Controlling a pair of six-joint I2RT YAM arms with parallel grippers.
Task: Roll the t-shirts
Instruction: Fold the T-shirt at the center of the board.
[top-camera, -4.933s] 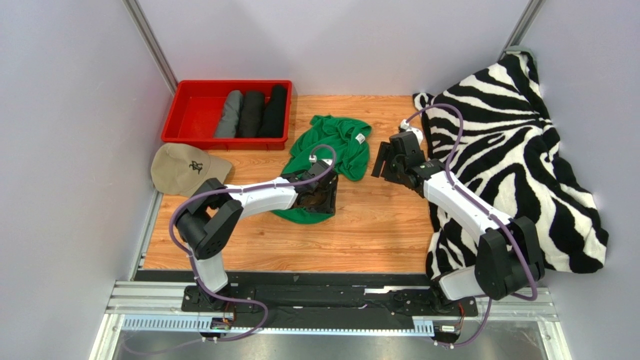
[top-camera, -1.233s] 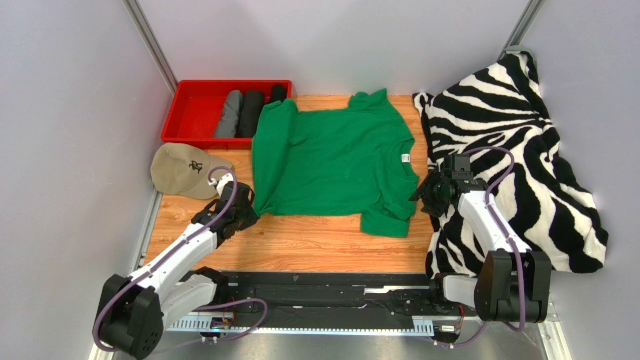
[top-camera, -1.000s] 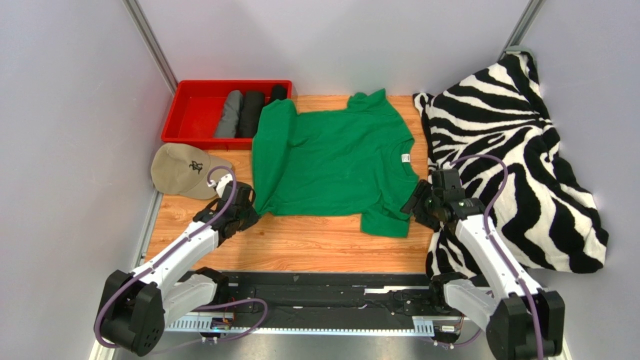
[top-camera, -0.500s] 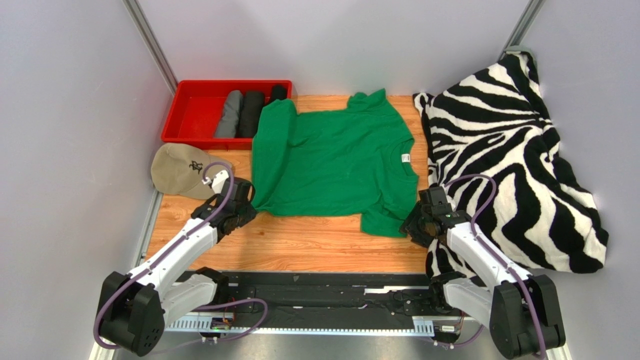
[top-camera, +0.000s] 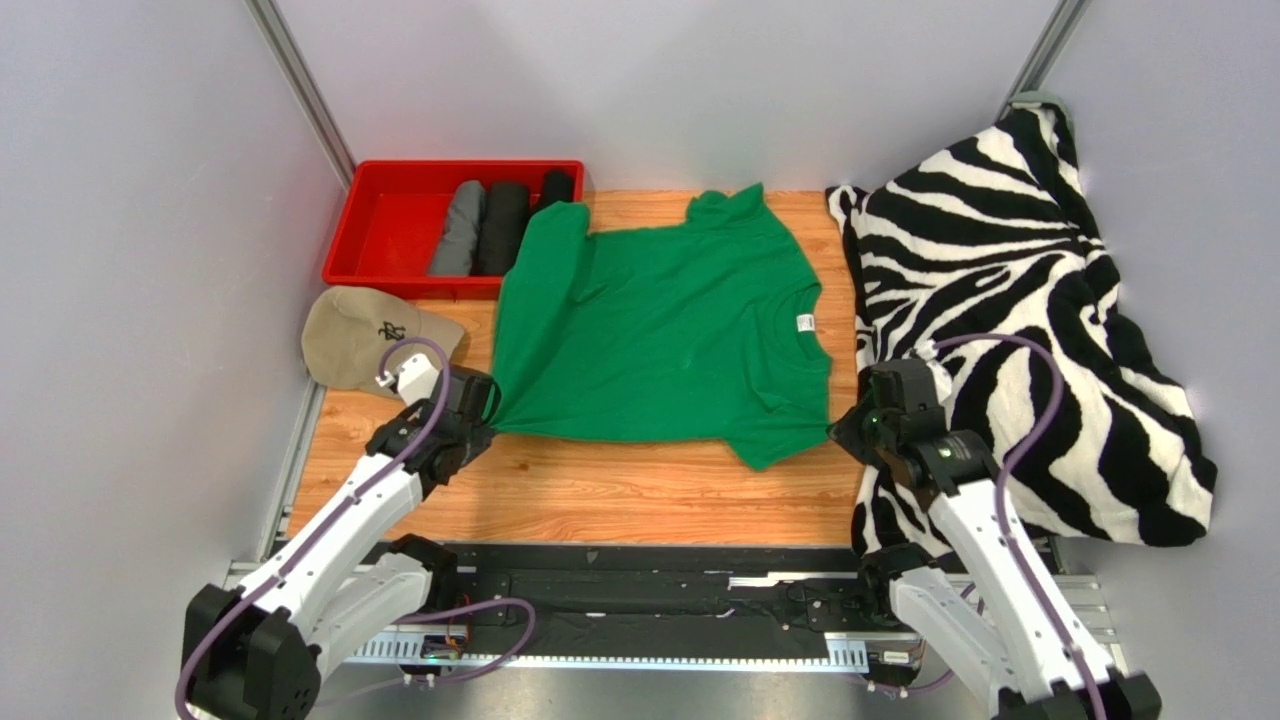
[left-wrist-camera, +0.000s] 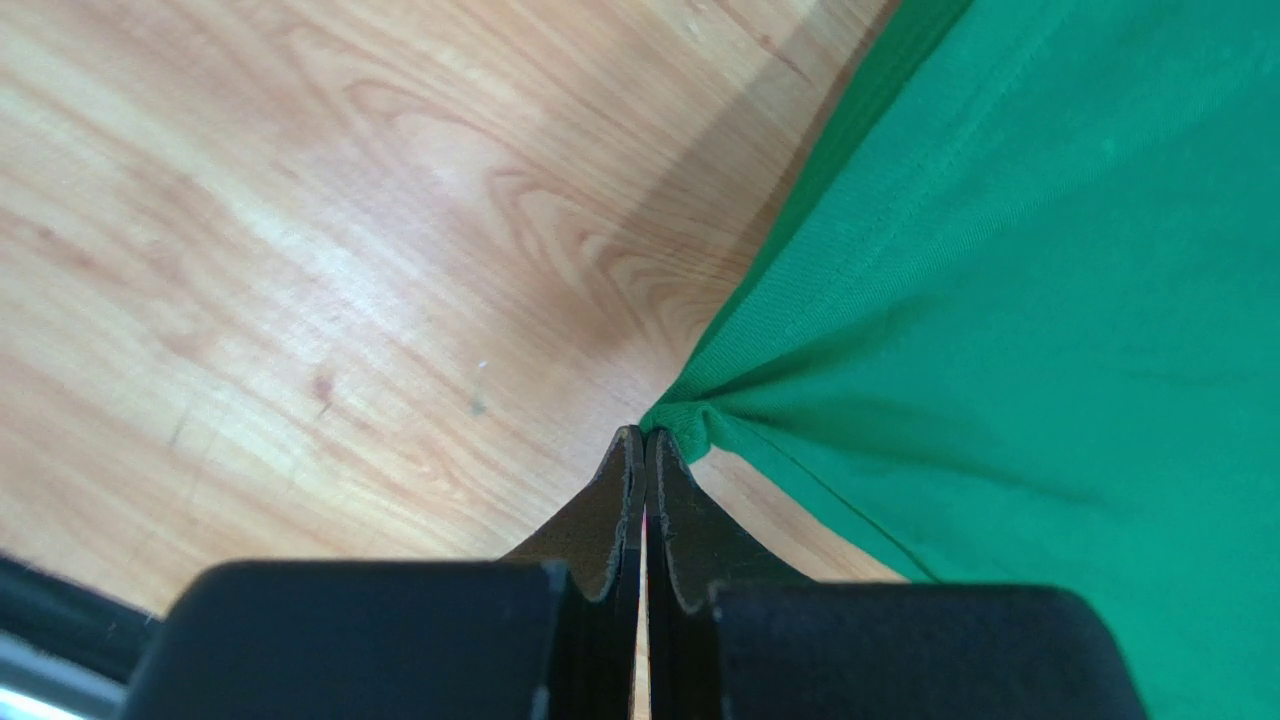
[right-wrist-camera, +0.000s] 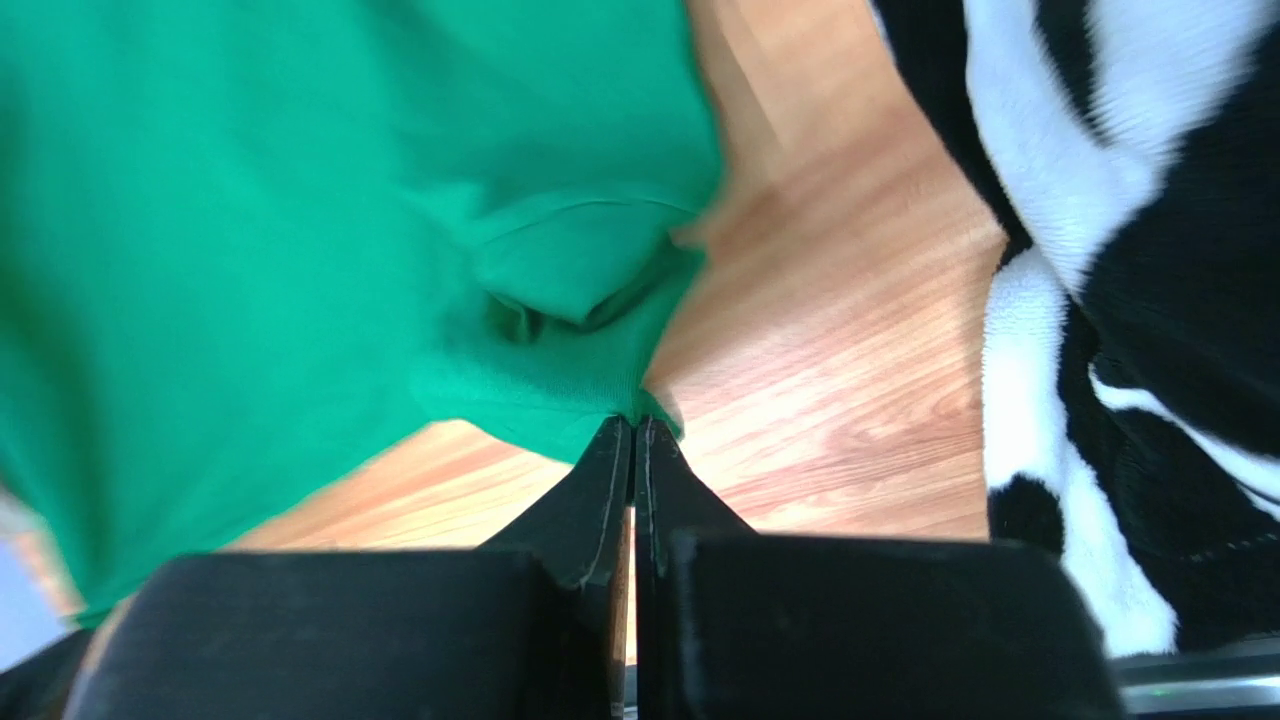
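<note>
The bright green t-shirt (top-camera: 661, 338) lies spread on the wooden table, its white label (top-camera: 804, 323) near the right side. My left gripper (top-camera: 481, 402) is shut on its near left hem corner; the left wrist view shows the tips (left-wrist-camera: 646, 435) pinching taut green cloth (left-wrist-camera: 1022, 300). My right gripper (top-camera: 845, 432) is shut on the near right corner, where cloth (right-wrist-camera: 301, 225) bunches at the tips (right-wrist-camera: 633, 425). A grey rolled t-shirt (top-camera: 458, 228) and a black one (top-camera: 504, 225) lie in the red bin (top-camera: 383, 210). Another black roll (top-camera: 556, 186) is partly covered by the shirt's far hem corner.
A beige cap (top-camera: 349, 330) sits just left of my left gripper. The zebra-striped blanket (top-camera: 1037, 300) is heaped along the right side, right beside my right arm, and shows in the right wrist view as well (right-wrist-camera: 1142, 225). Grey walls enclose the table.
The right gripper has closed on the shirt's near right corner. The left gripper, holding its corner, has drawn left and nearer, pulling the shirt slightly leftward and tauter.
</note>
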